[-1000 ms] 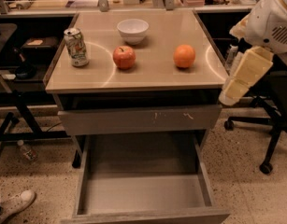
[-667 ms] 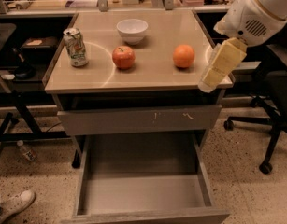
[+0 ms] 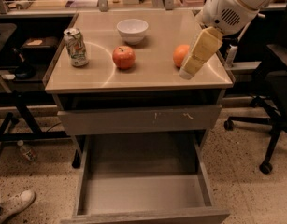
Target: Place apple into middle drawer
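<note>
The hand (image 3: 188,72), grip state unclear, hovers over the tan tabletop (image 3: 152,73) beside the orange (image 3: 179,55), speckled floor (image 3: 246,190) around.

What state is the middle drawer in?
Open and empty: the middle drawer is pulled out, its floor bare. The gripper hovers beside the orange on the cabinet top.
</note>
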